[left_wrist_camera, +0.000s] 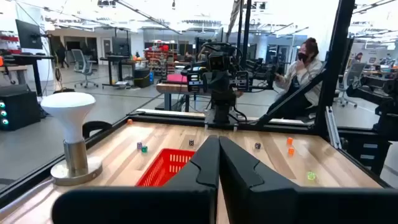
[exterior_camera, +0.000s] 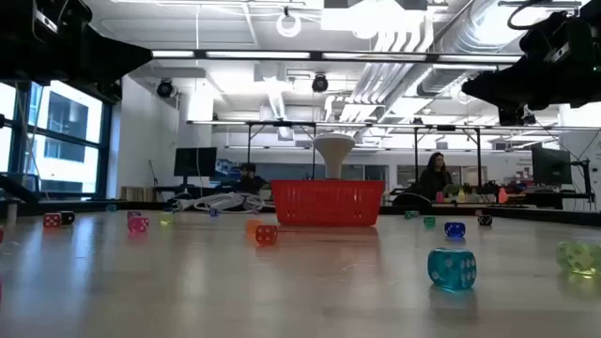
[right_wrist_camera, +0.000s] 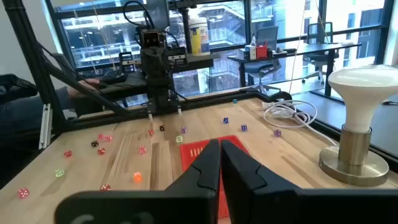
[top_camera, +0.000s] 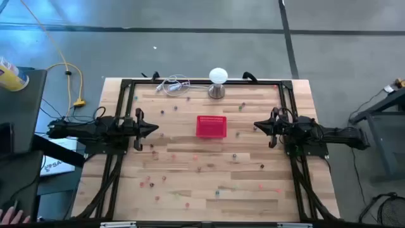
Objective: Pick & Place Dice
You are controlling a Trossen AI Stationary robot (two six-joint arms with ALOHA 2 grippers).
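Note:
Many tiny dice in mixed colours lie scattered over the wooden table point(top_camera: 209, 183), for instance a blue one point(exterior_camera: 452, 268) and an orange one point(exterior_camera: 266, 234) near the front. A red mesh basket point(top_camera: 211, 126) stands at the table's middle; nothing shows inside it from above. My left gripper point(top_camera: 156, 128) hovers shut at the basket's left, pointing level toward it. My right gripper point(top_camera: 256, 126) hovers shut at the basket's right, also pointing level toward it. Both fingertip pairs meet with nothing between them point(left_wrist_camera: 219, 142) point(right_wrist_camera: 220, 144).
A white ball-shaped lamp on a metal base point(top_camera: 218, 82) stands behind the basket at the far edge, with a white cable point(top_camera: 172, 85) coiled to its left. A black frame point(top_camera: 126, 82) borders the table. A person point(left_wrist_camera: 305, 62) sits beyond the table's right side.

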